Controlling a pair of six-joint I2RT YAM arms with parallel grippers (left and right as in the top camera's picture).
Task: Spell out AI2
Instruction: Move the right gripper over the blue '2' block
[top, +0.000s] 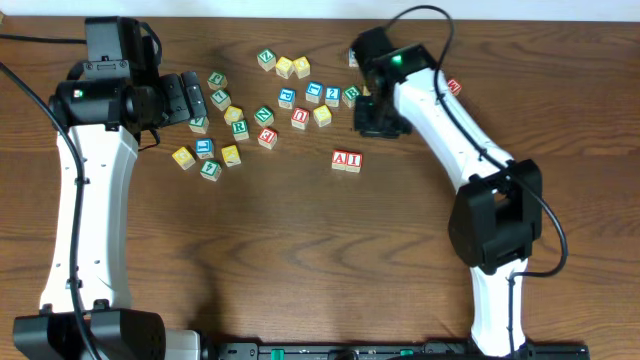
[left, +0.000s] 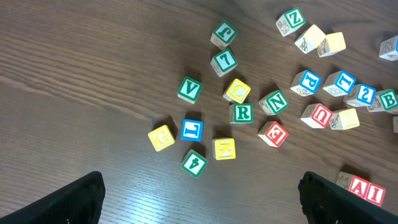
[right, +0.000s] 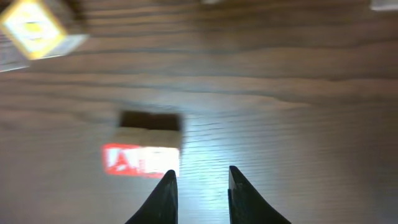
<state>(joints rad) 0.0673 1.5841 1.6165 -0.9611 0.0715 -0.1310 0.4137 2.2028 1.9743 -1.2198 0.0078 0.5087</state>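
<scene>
The red "A" cube (top: 341, 160) and red "I" cube (top: 354, 160) sit side by side, touching, on the wooden table, reading AI. In the right wrist view they are a blurred red-and-white block (right: 142, 158) just left of my right gripper (right: 200, 177). Its jaws stand a narrow gap apart with only bare table between them. From overhead the right gripper (top: 378, 122) hovers above and right of the pair. The blue "2" cube (top: 332, 95) lies in the cluster behind, also in the left wrist view (left: 365, 93). My left gripper (left: 200, 194) is wide open and holds nothing.
Several other letter cubes in green, yellow, blue and red are scattered across the back of the table (top: 240, 125). A green "B" cube (top: 350, 95) lies beside the "2". A yellow cube (right: 34, 28) sits far left in the right wrist view.
</scene>
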